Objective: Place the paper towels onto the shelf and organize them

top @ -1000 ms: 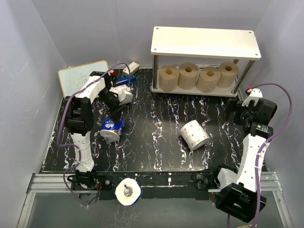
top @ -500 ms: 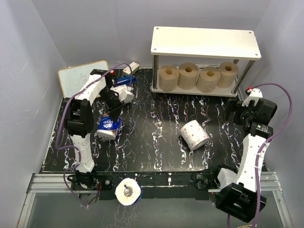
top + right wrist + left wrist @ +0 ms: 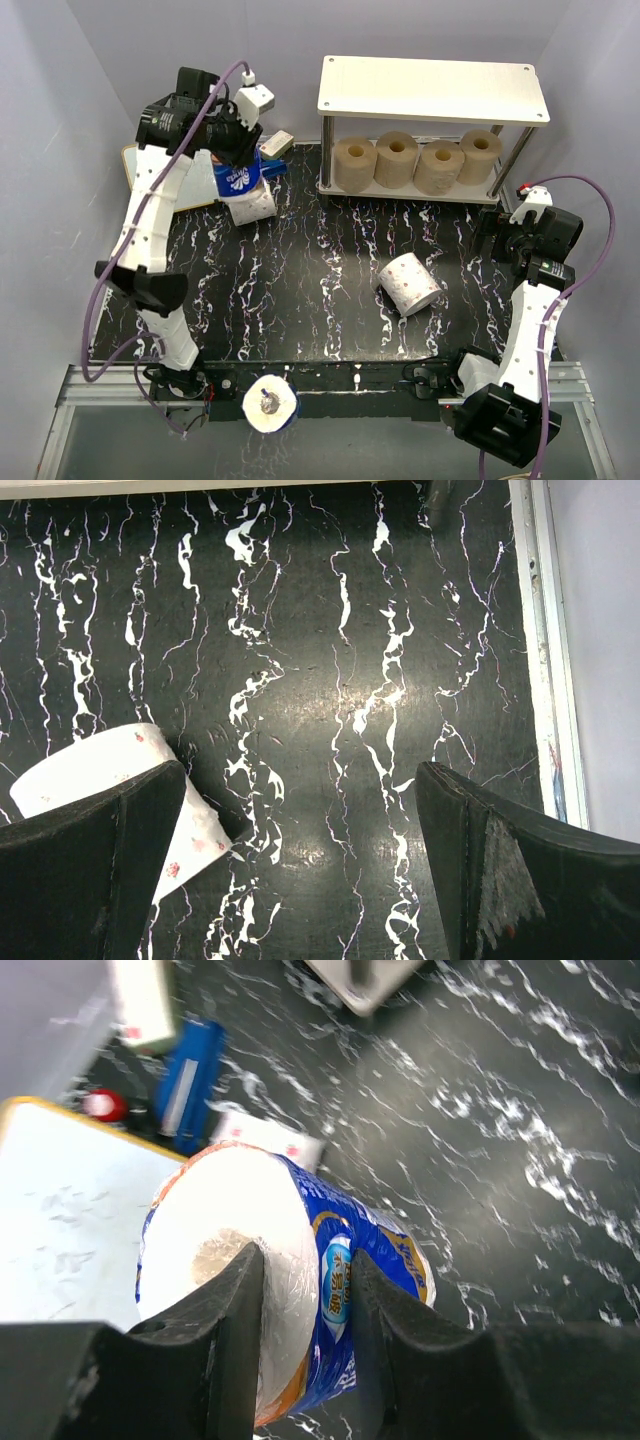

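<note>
Now: left arm holding the blue-wrapped roll

Your left gripper (image 3: 305, 1295) is clamped on the blue-wrapped roll (image 3: 340, 1260), one finger at its core. It is over the whiteboard (image 3: 60, 1220), left of the shelf (image 3: 432, 88). Four tan rolls (image 3: 415, 162) sit in a row on the lower board. Your right gripper (image 3: 300, 790) hangs wide apart beside a white roll (image 3: 100, 770) lying on the table (image 3: 330, 630).
</note>
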You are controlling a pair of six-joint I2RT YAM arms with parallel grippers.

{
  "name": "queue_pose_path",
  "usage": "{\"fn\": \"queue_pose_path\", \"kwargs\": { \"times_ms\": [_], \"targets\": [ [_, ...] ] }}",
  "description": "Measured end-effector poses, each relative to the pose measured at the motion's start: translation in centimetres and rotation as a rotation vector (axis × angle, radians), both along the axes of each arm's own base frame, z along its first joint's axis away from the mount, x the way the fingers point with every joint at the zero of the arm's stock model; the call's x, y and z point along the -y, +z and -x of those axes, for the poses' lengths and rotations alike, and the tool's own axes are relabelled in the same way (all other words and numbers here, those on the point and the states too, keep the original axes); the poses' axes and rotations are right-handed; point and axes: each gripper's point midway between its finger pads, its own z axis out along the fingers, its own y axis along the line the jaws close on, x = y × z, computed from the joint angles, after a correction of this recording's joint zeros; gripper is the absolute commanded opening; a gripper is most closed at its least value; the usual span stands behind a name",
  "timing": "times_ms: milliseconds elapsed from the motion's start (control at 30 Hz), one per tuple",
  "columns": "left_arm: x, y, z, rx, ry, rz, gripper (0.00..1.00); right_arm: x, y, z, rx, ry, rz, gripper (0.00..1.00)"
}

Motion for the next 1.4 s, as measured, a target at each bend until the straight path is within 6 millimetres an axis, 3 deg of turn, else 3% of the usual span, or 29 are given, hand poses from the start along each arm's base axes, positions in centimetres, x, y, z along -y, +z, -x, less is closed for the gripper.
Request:
{"fn": "queue_pose_path", "kwargs": {
  "times_ms": [100,200,300,500,667,767,967,1067,1167,1300,1400],
  "targets": [
    [0.3,4.3,0.2,0.167,0.094,-0.013,0.0,0.0,-0.1,0.0,-0.002,0.0,-0.001,0.98],
    [2.5,8.3,0.2,0.371,0.125,-0.027,0.0,0.0,-0.2,-0.1,-0.007,-0.001,-0.003,0.98],
    [4.7,11.1,0.1,0.522,0.123,0.009,0.0,0.1,-0.3,-0.1,-0.011,-0.001,-0.005,0.98],
    [5.9,15.9,-3.3,0.768,0.202,0.031,0.0,0.1,-0.3,-0.1,-0.013,-0.003,-0.004,0.98],
    [9.2,18.9,-5.8,0.93,0.212,0.046,0.0,0.1,-0.3,-0.1,-0.012,-0.003,-0.004,0.98],
    [12.2,18.9,-7.4,0.992,0.195,0.039,0.0,0.2,-0.3,-0.1,-0.012,-0.005,-0.004,0.98],
    [18.4,14.7,-9.7,1.034,0.113,-0.05,0.0,0.4,-0.3,0.0,-0.012,-0.012,-0.004,0.99],
    [21.5,13.1,-10.3,1.072,0.071,-0.094,0.0,0.4,-0.3,0.0,-0.012,-0.015,-0.004,0.98],
    [23.1,13.4,-9.9,1.114,0.054,-0.1,0.02,0.4,-0.3,0.0,-0.012,-0.016,-0.004,0.98],
    [24.4,13.8,-9.3,1.149,0.038,-0.098,0.2,0.4,-0.3,0.0,-0.012,-0.015,-0.004,0.98],
    [24.7,14.1,-9.2,1.164,0.039,-0.091,0.55,0.4,-0.3,0.0,-0.012,-0.015,-0.004,0.98]
  ]
}}
